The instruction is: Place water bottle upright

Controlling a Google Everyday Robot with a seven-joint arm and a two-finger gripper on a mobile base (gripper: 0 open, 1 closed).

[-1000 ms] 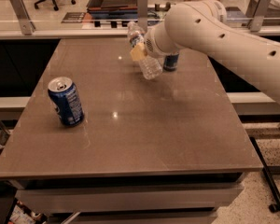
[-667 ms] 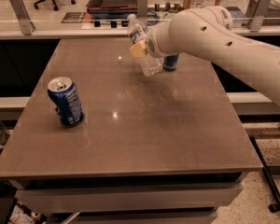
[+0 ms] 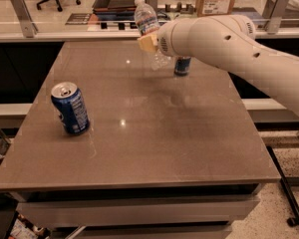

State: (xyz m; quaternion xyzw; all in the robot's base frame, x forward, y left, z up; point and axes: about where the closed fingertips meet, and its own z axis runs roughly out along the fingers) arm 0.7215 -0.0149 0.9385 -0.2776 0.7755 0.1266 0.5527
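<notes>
The water bottle is located toward 12 o'clock above the table, near the far edge. It is close to upright, with the white cap leaning slightly toward 11 o'clock. Its base is lifted clear of the surface.

The gripper is closed around the bottle at mid-body, below the label. One tan finger pad is visible on the near side (the other is hidden behind the bottle and wrist).

Recommended procedure, as a judgement:
- Rotate the wrist until the cap sits directly above the base.
- Lower until the base seats flat, then release.
- The clear ribbed plastic is thin and is likely to flex, so open the jaws slowly to avoid springing the bottle sideways.
- The narrow base and tall cylinder offer little tolerance for tilt.

A slim energy drink can stands just beside the bottle at 3 o'clock, partly behind the white arm. Avoid bumping it. A blue soda can sits well apart at 9 o'clock. The tabletop is smooth, brown and slightly glossy.
</notes>
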